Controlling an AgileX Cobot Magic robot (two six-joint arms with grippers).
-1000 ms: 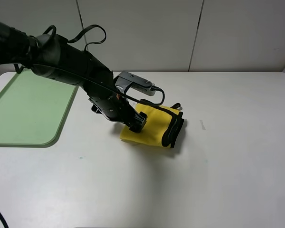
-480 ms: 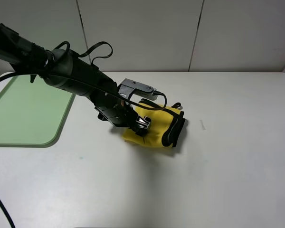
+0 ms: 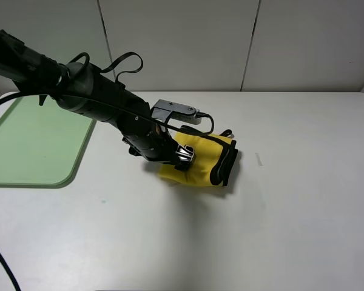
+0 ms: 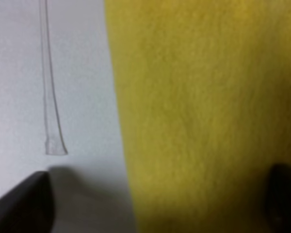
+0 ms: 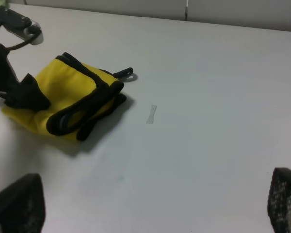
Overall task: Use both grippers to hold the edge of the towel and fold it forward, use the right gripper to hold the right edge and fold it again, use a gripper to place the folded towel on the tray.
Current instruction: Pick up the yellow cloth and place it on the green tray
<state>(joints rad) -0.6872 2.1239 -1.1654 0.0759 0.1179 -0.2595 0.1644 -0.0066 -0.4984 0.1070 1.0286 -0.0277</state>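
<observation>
Towel (image 3: 203, 162) lies folded into a small yellow packet with black trim, mid-table, well right of the tray (image 3: 30, 142). Both folds look done; what remains, I judge, is the pick and carry to the tray.

Left gripper (image 3: 181, 159) is down at the towel's left edge, tips on or just over the cloth. In the left wrist view its fingers (image 4: 22, 201) sit apart at the frame corners with yellow cloth between them, so jaws spread, not yet pinching. Approach from the tray side suits the carry leftward.

Right gripper (image 5: 150, 204) is parked off the towel, near side; fingers wide apart, holding nothing, out of the left arm's way.

Small tape strip (image 5: 151, 114) lies right of towel.
</observation>
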